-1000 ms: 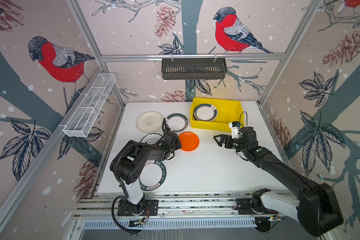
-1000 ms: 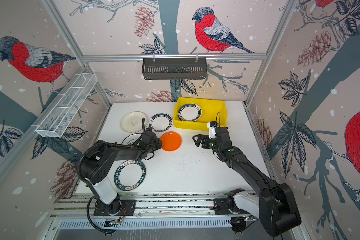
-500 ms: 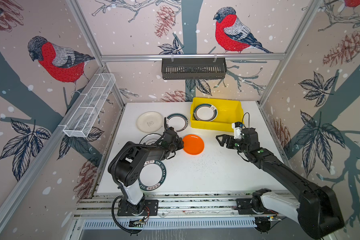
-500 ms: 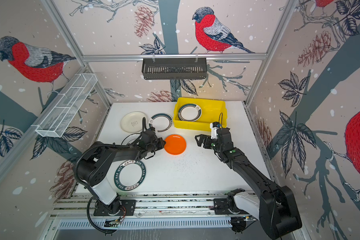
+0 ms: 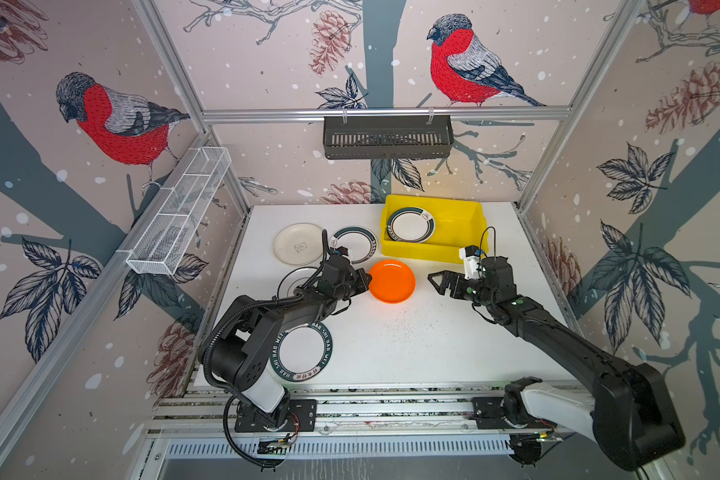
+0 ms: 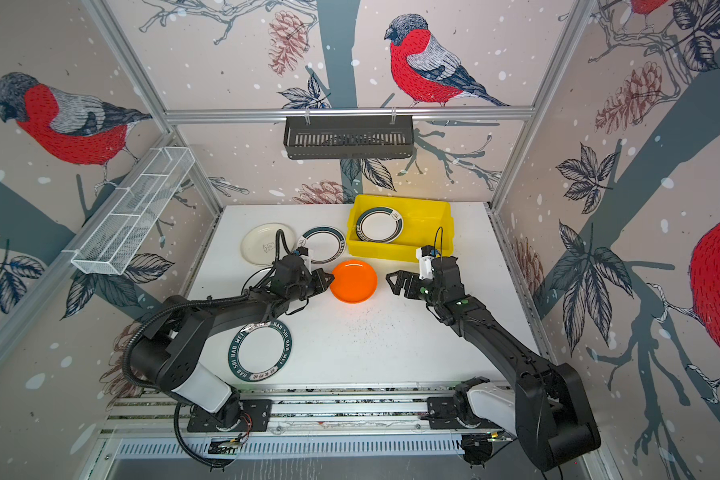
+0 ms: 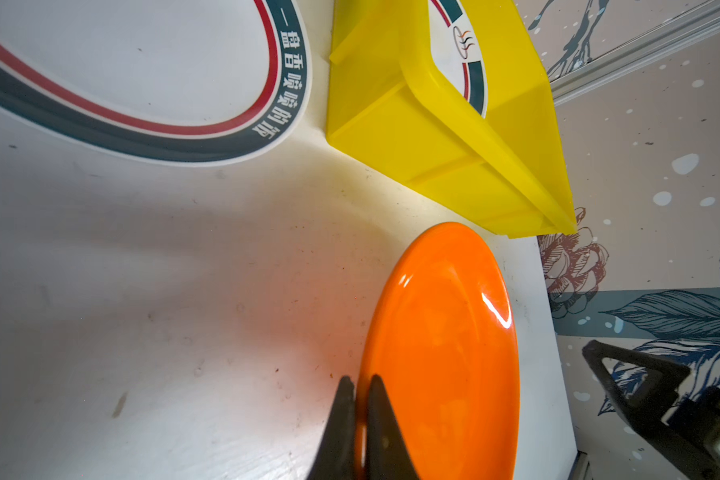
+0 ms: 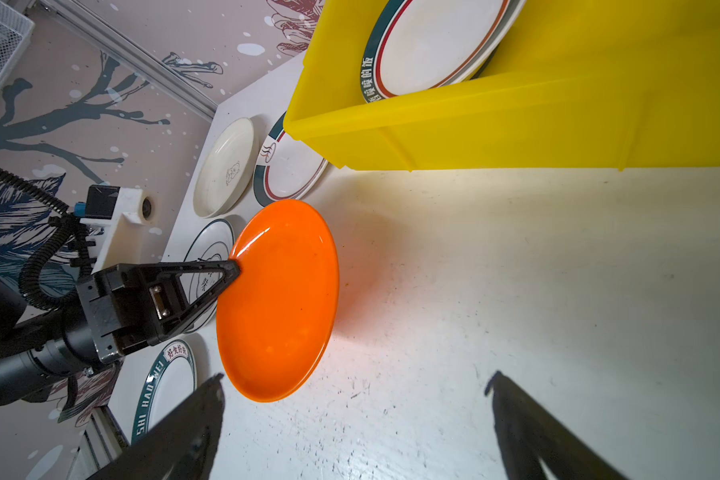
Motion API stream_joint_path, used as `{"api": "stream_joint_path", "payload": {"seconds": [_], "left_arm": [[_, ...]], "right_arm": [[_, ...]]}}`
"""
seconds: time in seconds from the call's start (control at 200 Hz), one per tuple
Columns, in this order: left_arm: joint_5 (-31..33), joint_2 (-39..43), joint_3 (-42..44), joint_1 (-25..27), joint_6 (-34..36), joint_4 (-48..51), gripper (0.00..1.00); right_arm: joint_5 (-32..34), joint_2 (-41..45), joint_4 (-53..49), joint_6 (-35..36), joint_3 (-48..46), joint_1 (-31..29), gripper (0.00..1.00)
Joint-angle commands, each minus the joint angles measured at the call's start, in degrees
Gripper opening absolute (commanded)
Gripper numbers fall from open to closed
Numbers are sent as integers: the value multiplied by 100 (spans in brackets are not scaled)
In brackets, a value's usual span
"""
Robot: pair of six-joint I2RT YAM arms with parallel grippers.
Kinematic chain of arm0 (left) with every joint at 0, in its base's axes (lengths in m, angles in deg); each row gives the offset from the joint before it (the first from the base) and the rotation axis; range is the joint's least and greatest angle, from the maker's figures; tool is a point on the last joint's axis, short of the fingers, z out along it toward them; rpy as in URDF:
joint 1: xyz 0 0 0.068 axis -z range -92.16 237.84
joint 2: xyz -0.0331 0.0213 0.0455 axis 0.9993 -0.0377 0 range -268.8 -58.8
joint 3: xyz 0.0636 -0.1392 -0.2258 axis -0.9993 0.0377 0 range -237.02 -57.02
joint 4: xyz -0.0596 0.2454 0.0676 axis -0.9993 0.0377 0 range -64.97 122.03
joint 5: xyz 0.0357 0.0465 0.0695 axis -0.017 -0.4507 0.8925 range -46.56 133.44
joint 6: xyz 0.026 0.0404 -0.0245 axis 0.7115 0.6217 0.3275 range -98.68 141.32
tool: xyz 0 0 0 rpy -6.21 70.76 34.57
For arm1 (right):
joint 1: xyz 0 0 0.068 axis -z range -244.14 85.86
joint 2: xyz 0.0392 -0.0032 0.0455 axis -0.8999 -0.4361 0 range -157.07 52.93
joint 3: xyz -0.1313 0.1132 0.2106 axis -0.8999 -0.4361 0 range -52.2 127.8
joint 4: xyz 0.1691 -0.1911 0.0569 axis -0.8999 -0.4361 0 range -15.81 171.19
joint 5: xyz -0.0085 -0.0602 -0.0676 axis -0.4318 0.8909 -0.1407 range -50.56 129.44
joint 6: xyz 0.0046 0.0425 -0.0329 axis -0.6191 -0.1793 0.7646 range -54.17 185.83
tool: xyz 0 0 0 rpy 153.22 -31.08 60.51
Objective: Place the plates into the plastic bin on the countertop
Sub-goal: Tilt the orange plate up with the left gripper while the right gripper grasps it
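The orange plate point(image 5: 392, 281) is now sitting farther toward 3 o'clock than a second ago. The left jaws are clamping its 9 o'clock rim, holding it just at 6 o'clock of the bin point(image 5: 427, 251) on the counter point(image 5: 391, 340). The right jaws are waiting wide apart at the plate's 3 o'clock, seemingly for a handover, since the bin is sitting on that side. A ringed plate point(image 5: 411, 224) is already lying in it.

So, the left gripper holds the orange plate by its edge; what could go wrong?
The left gripper pinches the orange plate only at its rim, so it may slip. The yellow bin stands close; a low carry could hit its wall. The open right gripper nearby might get bumped.
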Motion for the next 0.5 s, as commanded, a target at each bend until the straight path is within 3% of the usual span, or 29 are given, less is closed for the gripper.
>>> {"api": "stream_joint_path", "payload": {"seconds": [0.0,0.215,0.37,0.495], "left_arm": [[-253,65,54,1,-277,-504,0],[-485,38,166,66,-567,-1037,0],[-486,-6,105,204,-594,-1144,0],[-485,-75,-15,367,-555,-1158,0]], "right_arm": [[-341,-75,325,-164,-41,2,99],[-608,-266,573,-367,-86,-21,82],[-782,-437,751,-481,-77,-42,62],[-810,-496,874,-570,-60,-84,59]]}}
